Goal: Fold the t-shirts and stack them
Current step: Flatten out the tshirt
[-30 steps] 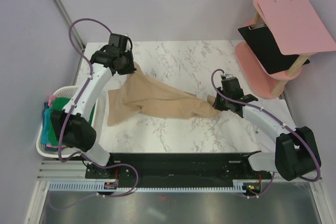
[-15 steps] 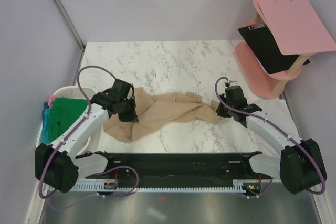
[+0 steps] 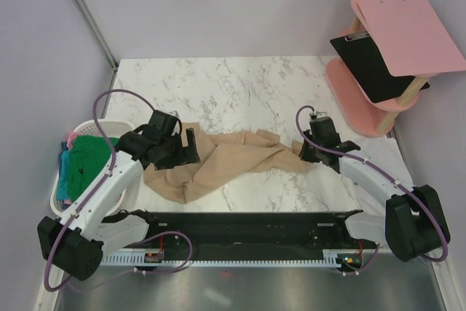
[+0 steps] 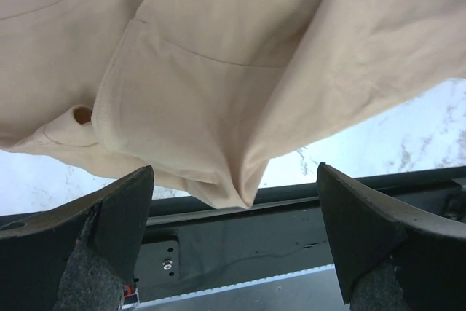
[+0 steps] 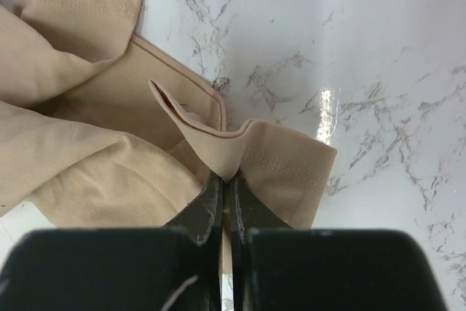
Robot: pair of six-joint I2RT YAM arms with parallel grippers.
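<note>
Right pincer [image 5: 227,180] pinches soft, creased tan t-shirt [image 5: 95,158] hem

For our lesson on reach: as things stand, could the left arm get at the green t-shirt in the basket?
Probably yes. The left tool is open and empty. The green t-shirt lies uncovered on top of the pile in the open basket, right beside that arm.

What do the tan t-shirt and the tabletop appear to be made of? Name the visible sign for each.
The tan t-shirt: soft matte cloth, probably cotton; creases, stitched hems. The tabletop: glossy marble or marble-look laminate; grey veins, glare spot.
</note>
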